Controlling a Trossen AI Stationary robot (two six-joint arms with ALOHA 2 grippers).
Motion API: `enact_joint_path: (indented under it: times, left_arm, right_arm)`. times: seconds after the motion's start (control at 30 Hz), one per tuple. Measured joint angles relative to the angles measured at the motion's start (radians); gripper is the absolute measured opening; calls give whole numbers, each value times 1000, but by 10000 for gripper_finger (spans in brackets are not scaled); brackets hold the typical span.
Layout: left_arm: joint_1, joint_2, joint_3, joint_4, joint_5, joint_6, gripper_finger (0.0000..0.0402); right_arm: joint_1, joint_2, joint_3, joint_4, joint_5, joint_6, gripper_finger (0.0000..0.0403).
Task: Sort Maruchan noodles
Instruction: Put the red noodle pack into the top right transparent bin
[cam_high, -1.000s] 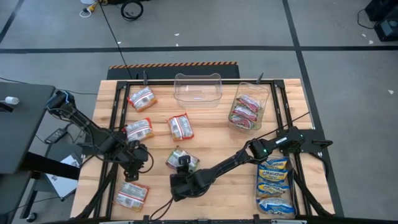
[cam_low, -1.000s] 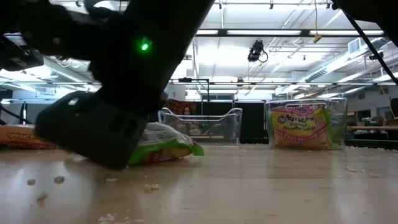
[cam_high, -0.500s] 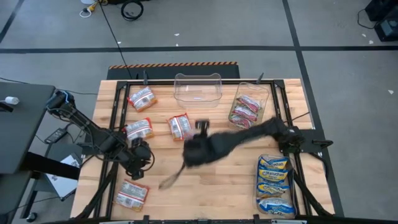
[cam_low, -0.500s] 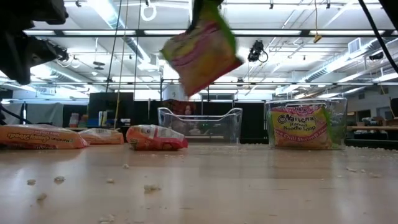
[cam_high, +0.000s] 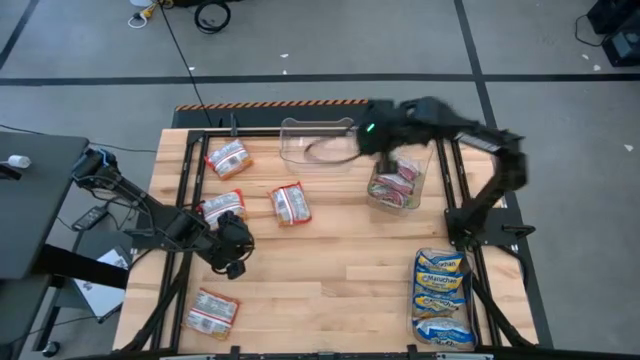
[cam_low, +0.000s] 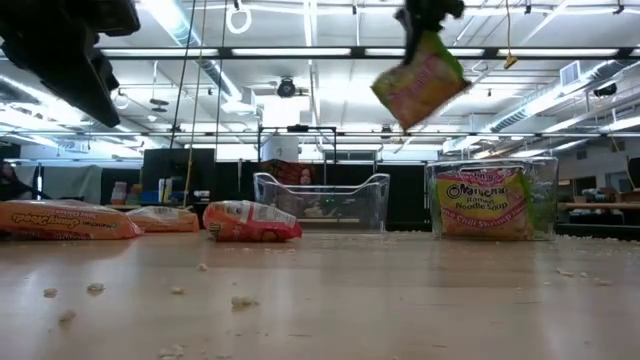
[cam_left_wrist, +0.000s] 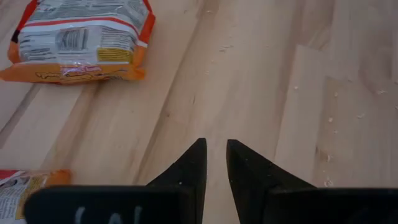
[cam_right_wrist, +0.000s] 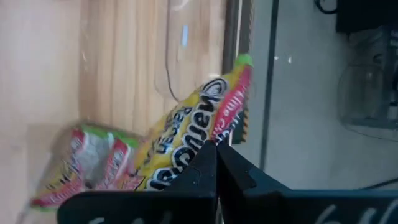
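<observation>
Carrying a green-and-white noodle packet (cam_low: 421, 84) high over the far side of the worktop (cam_high: 340, 270), my right pincer (cam_high: 367, 130) is clenched on just its top edge, beside the empty clear bin (cam_high: 318, 145). Pinched so thinly, it could slip free or swing and drop outside the bin. My left pincer (cam_left_wrist: 213, 163) waits low, nearly closed on nothing.

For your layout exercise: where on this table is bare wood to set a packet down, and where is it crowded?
Bare: the middle of the table, between the left gripper and the blue packets, and the near edge. Crowded: the left side with four orange packets, and the far edge, where the right gripper holds a green packet by the bins.
</observation>
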Motion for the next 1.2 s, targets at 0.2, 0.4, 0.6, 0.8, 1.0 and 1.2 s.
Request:
enact_joint_path:
  times: [0.2, 0.4, 0.6, 0.8, 1.0, 1.2]
  left_arm:
    - [35, 0, 0, 5, -2, 0, 66]
    - [69, 0, 0, 38, -12, 44, 66]
    - [106, 0, 0, 107, -11, 58, 66]
    - [130, 0, 0, 186, -5, 61, 66]
    - [134, 0, 0, 215, 3, 60, 66]
    - [139, 0, 0, 216, 4, 65, 66]
  right_arm:
    - [-244, -243, -366, 207, -141, -166, 2]
    - [-415, -406, -714, 456, -254, -296, 3]
    - [-506, -451, -976, 709, -262, -400, 3]
    - [-554, -445, -1106, 888, -258, -441, 6]
    - [-571, -448, -1153, 804, -193, -566, 25]
    - [-542, -521, -1155, 789, -188, -673, 33]
